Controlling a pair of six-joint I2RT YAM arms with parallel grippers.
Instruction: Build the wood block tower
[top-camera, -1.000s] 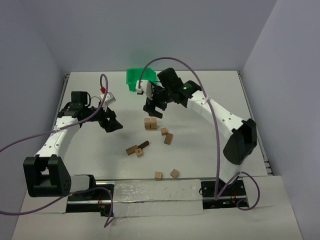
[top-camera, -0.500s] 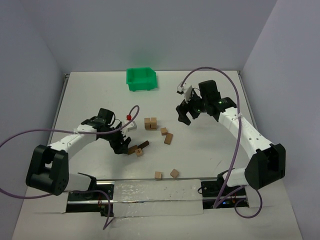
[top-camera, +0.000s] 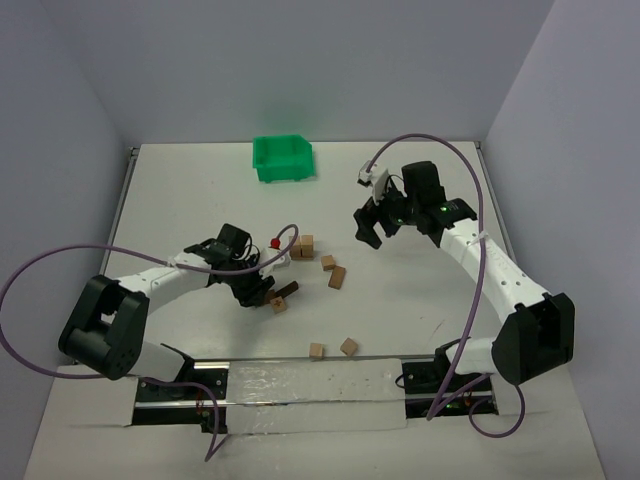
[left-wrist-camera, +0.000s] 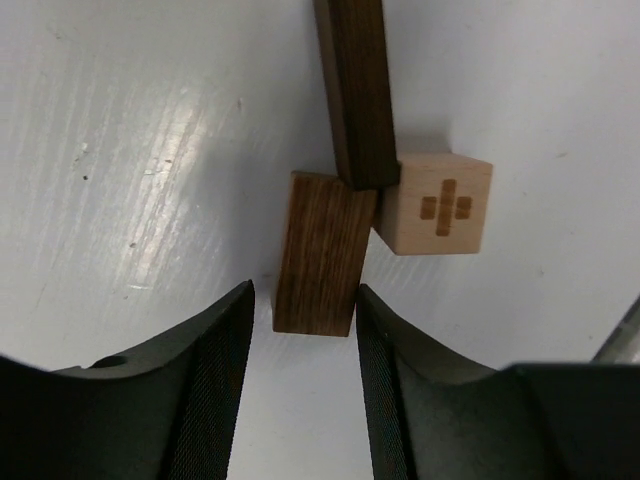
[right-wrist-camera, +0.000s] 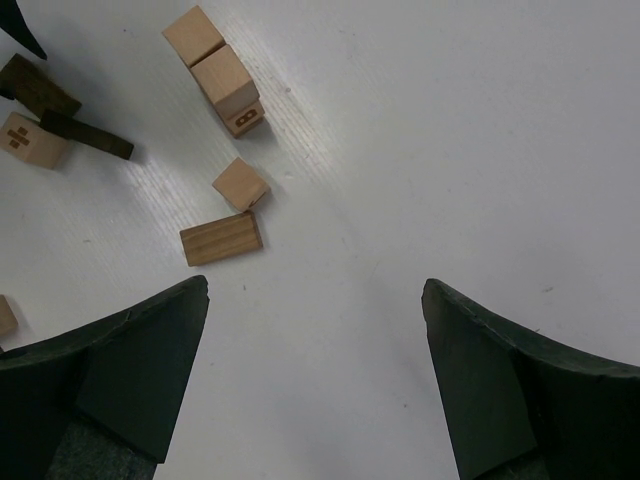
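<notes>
The wood blocks lie scattered, some stacked. A short dark brown block (left-wrist-camera: 318, 250) lies flat with its near end between my left gripper's (left-wrist-camera: 305, 310) open fingertips; the right pad is at its edge, with a gap on the left. A long dark bar (left-wrist-camera: 357, 90) rests across its far end and against a tan cube with a plus mark (left-wrist-camera: 437, 205). From above, my left gripper (top-camera: 262, 288) is at this cluster (top-camera: 285, 295). My right gripper (top-camera: 372, 228) is open and empty above the table, right of two joined tan cubes (right-wrist-camera: 212, 62), a small cube (right-wrist-camera: 240, 184) and a tan bar (right-wrist-camera: 221, 238).
A green bin (top-camera: 283, 158) stands at the back centre. Two more tan cubes (top-camera: 317, 350) (top-camera: 348, 346) lie near the front edge. A small red object (top-camera: 274, 242) sits by the left arm's cable.
</notes>
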